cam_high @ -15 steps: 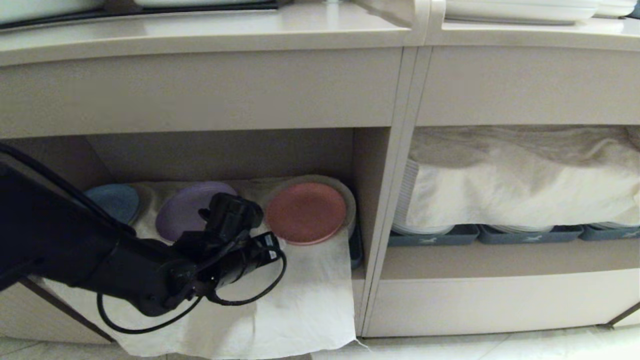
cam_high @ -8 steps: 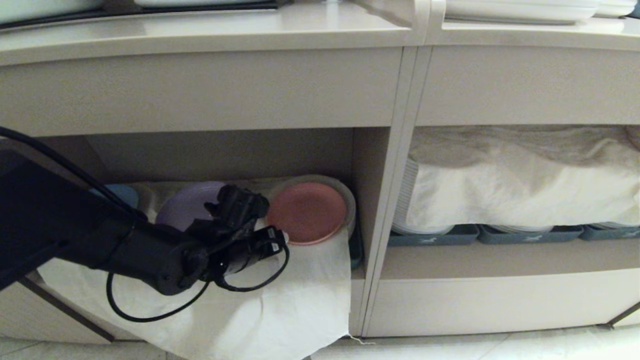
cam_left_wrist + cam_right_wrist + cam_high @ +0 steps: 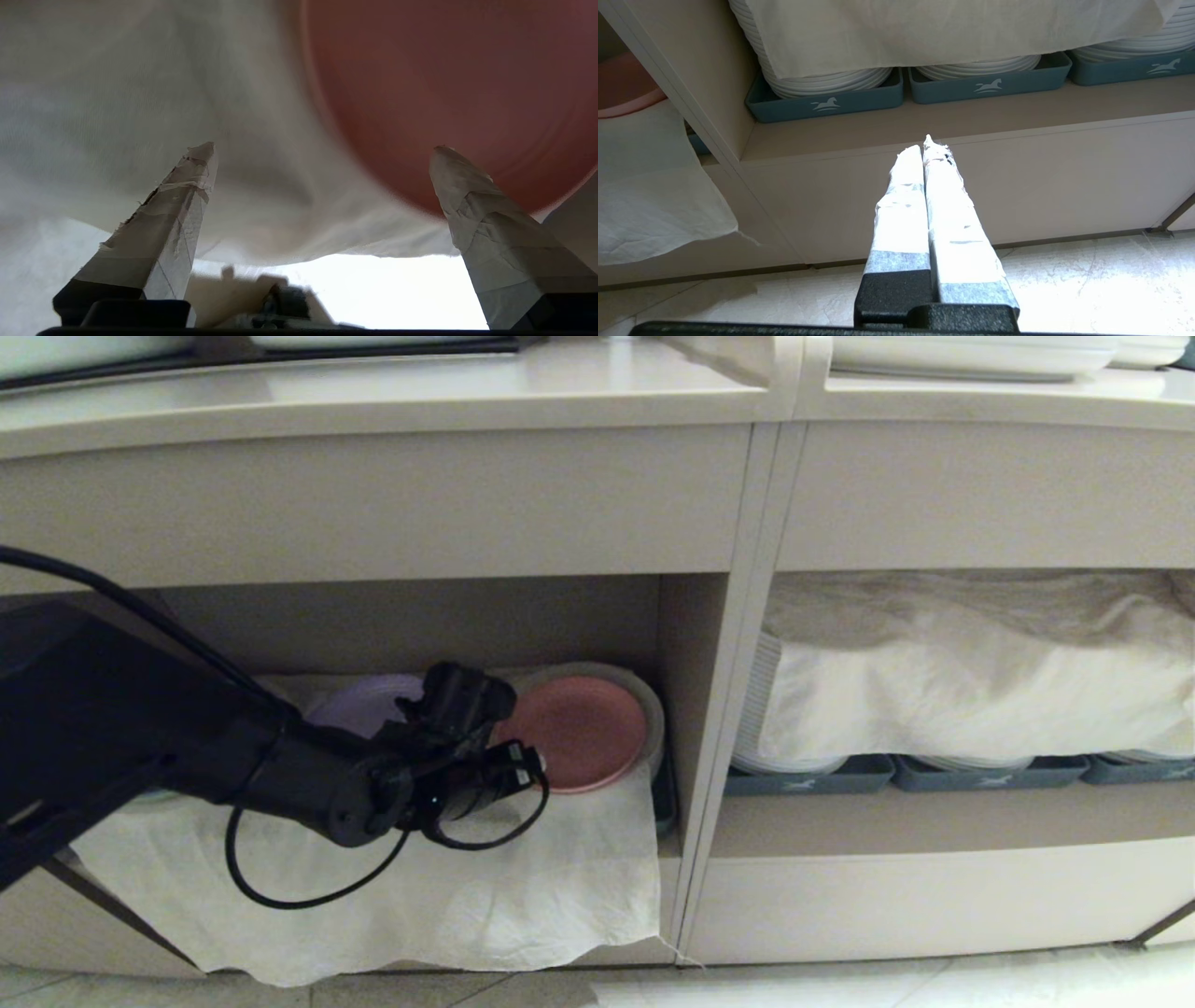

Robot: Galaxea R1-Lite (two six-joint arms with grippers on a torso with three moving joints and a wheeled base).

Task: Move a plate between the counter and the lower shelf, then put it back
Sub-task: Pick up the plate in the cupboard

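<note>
A beige cabinet fills the scene, its worktop (image 3: pixel 392 392) running along the far top edge above two open compartments, with pale floor tiles at the near edge. On the left, the lower shelf (image 3: pixel 411 625) holds round stacks under a thin white cloth (image 3: pixel 523 887) that drapes over the shelf front toward the floor. The black left arm reaches in from the left edge, a loose cable looping beneath it. Behind its wrist, a purple plate (image 3: pixel 369 702) shows only in part. The left claw (image 3: pixel 322 161) stands wide open with nothing between its taped fingers (image 3: pixel 182 205), poised just at the near left rim of the plate (image 3: pixel 581 732); whether a fingertip touches the rim is hard to say from either view. The pink plate lies flat on top of the cloth at the right end of the shelf, over what looks like a larger pale stack. Right of the upright divider, the wider compartment holds white plates (image 3: pixel 794 751) in grey-blue trays (image 3: pixel 812 777) under another draped cloth (image 3: pixel 971 681). The right claw (image 3: pixel 927 149) is closed and empty, pointing at the cabinet's base panel below those trays, well apart from the plate.
</note>
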